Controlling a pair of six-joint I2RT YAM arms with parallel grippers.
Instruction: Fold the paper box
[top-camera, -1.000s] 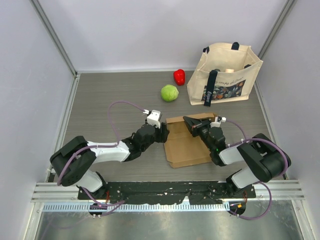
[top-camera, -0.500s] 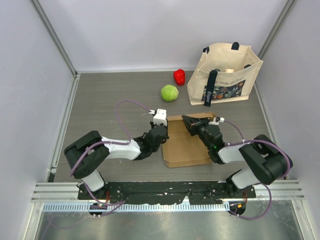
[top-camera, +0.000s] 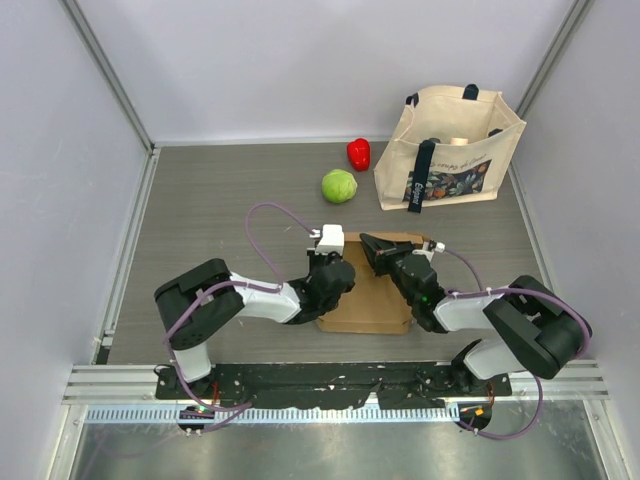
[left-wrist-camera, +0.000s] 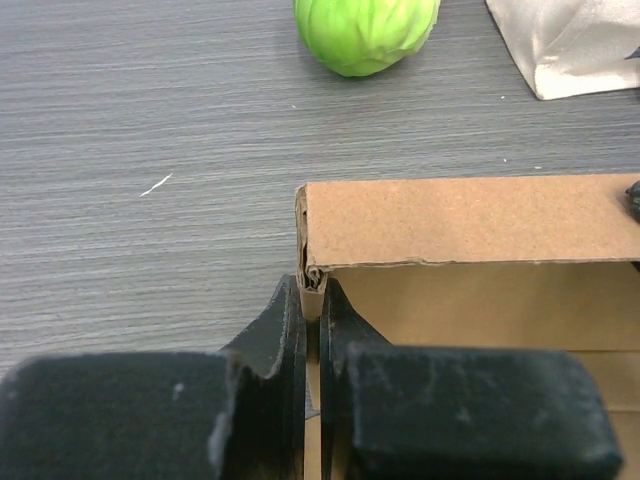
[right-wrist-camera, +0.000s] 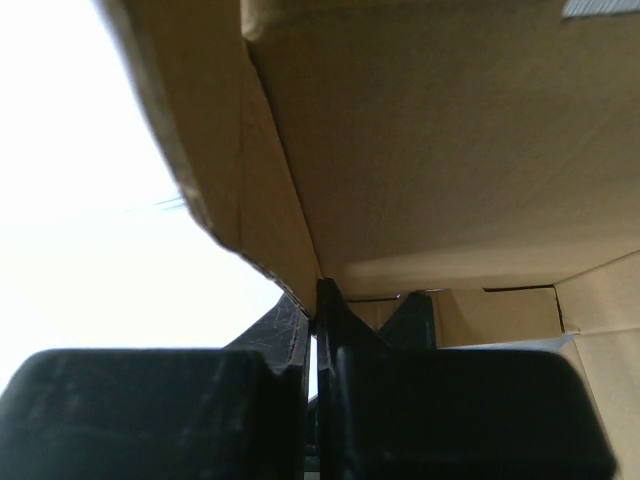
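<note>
The paper box (top-camera: 370, 308) is brown corrugated cardboard lying partly folded between my two arms, near the table's front. My left gripper (top-camera: 341, 268) is shut on the box's upright left wall, just below its back left corner (left-wrist-camera: 312, 285). The box's back wall (left-wrist-camera: 460, 220) stands upright across the left wrist view. My right gripper (top-camera: 370, 245) reaches in from the right and is shut on the edge of a raised cardboard panel (right-wrist-camera: 318, 300). The box's inner faces (right-wrist-camera: 430, 150) fill the right wrist view.
A green cabbage (top-camera: 339, 186) and a red pepper (top-camera: 358, 153) lie behind the box. The beige tote bag (top-camera: 452, 150) stands at the back right. Grey walls close off the table's left, right and back sides.
My left gripper has moved right to the box's left wall and closed on it. The box has shifted slightly left and looks about as wide from above. The right gripper stayed shut and shifted slightly left.
</note>
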